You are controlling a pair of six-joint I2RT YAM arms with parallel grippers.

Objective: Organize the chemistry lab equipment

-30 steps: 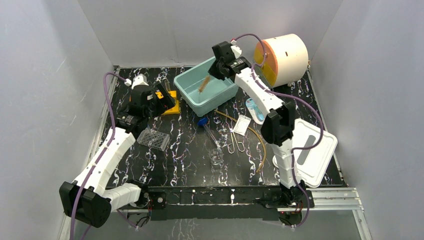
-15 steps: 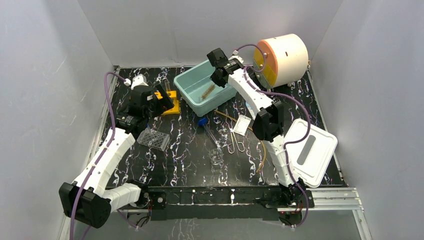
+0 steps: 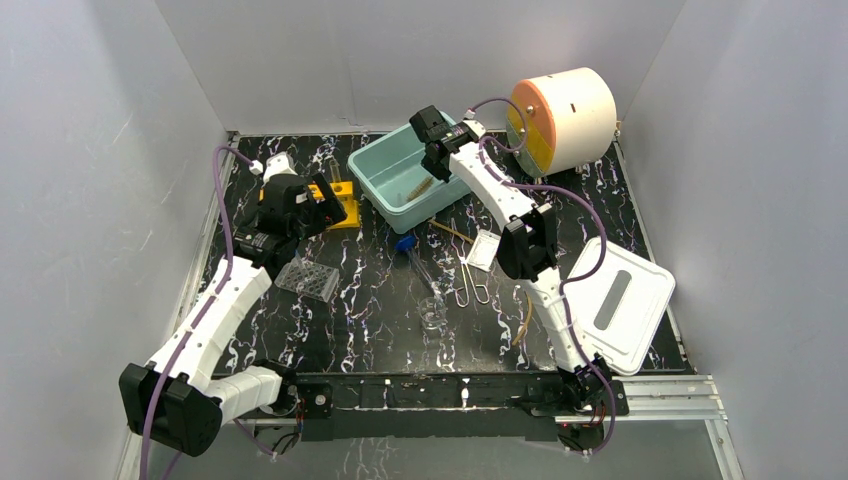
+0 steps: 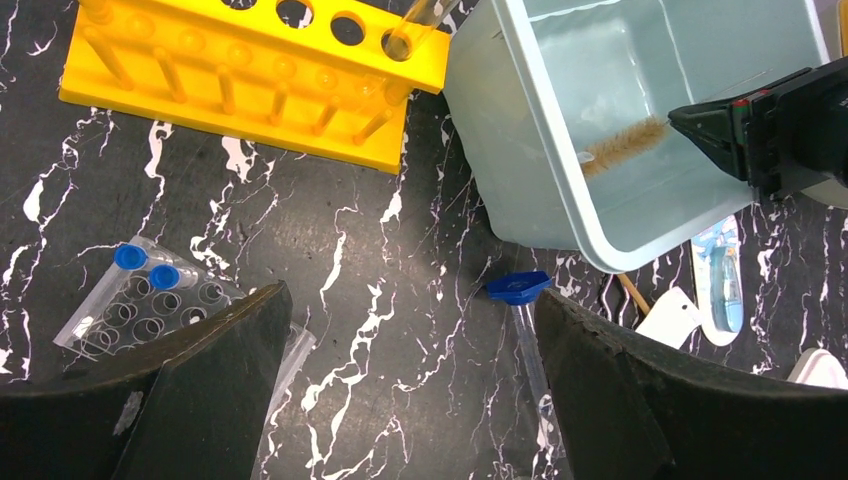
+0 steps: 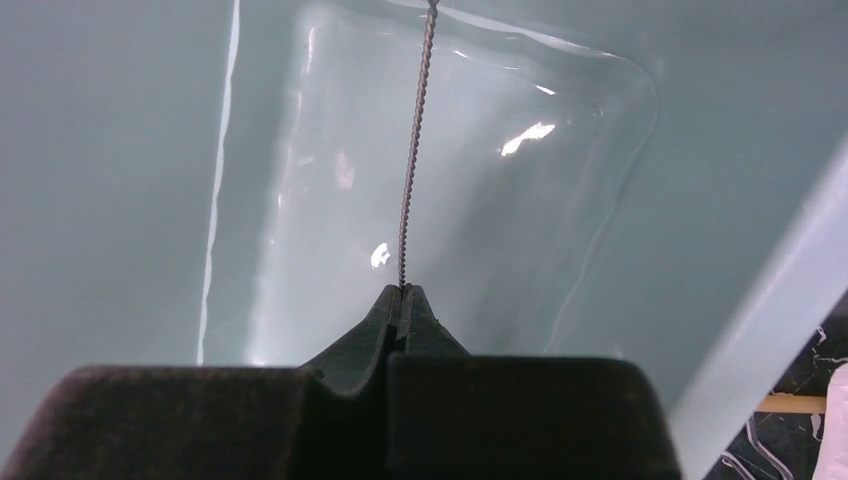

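Note:
My right gripper is shut on the wire stem of the thin brush, inside the teal bin. The left wrist view shows the bristles low in the bin. My left gripper is open and empty above the table, close to the yellow tube rack. A blue-capped tube lies by its right finger. A clear tray with two blue-capped tubes lies by its left finger.
A small glass dish, wire clips, a white card and amber tubing lie mid-table. A white lid lies at the right. A white and orange drum stands at the back right.
My right gripper has moved left and down over the bin, and the brush now lies flatter and lower inside it. The left arm has barely moved.

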